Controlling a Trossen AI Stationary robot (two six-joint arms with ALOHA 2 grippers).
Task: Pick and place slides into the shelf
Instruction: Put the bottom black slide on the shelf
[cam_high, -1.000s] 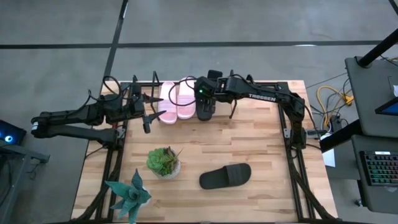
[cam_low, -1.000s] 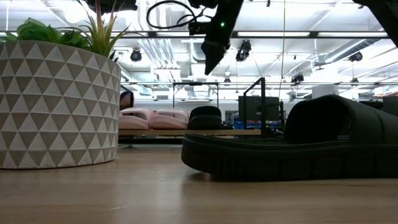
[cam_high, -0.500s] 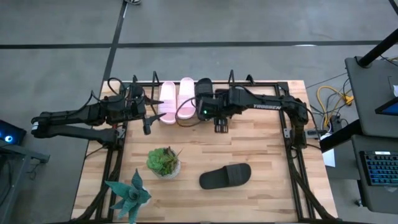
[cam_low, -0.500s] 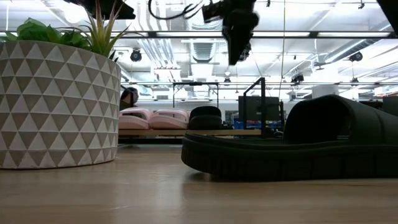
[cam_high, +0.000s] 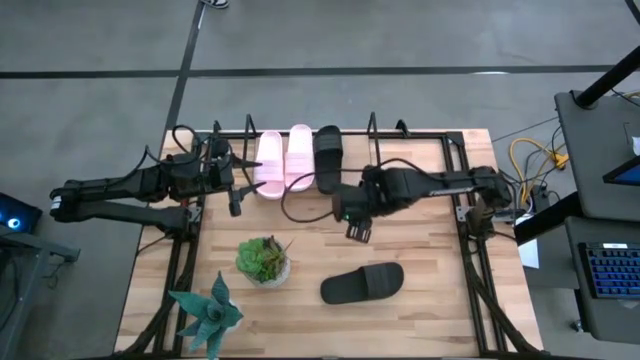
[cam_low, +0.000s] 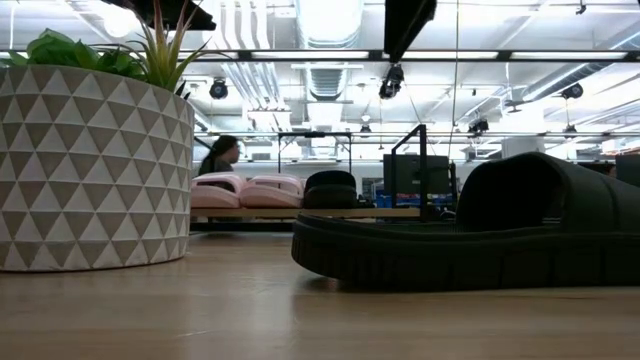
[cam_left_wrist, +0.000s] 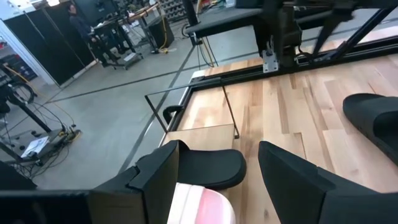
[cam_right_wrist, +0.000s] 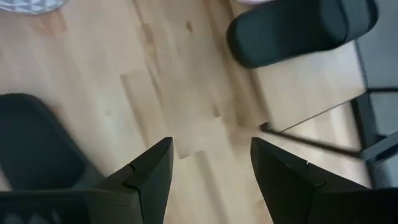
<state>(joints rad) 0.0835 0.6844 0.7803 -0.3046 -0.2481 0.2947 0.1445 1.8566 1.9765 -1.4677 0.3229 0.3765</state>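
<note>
Overhead lights and ducts are running across the ceiling beyond the wooden bench (cam_high: 400, 250), and a person (cam_low: 217, 156) is showing far back in the low view. Along the bench's upper edge in the high view, the shelf (cam_high: 375, 131) is holding two pink slides (cam_high: 283, 160) side by side and one black slide (cam_high: 327, 155) just right of them. A second black slide (cam_high: 362, 283) is lying loose on the bench toward the lower middle of the frame, right of two potted plants (cam_high: 264, 260). The right gripper (cam_high: 357, 227) is hanging over the bench's centre, between the shelf and the loose slide, its fingers standing wide and gripping nothing. The left gripper (cam_high: 237, 196) is waiting at the upper left beside the pink slides, also spread wide and empty.
</note>
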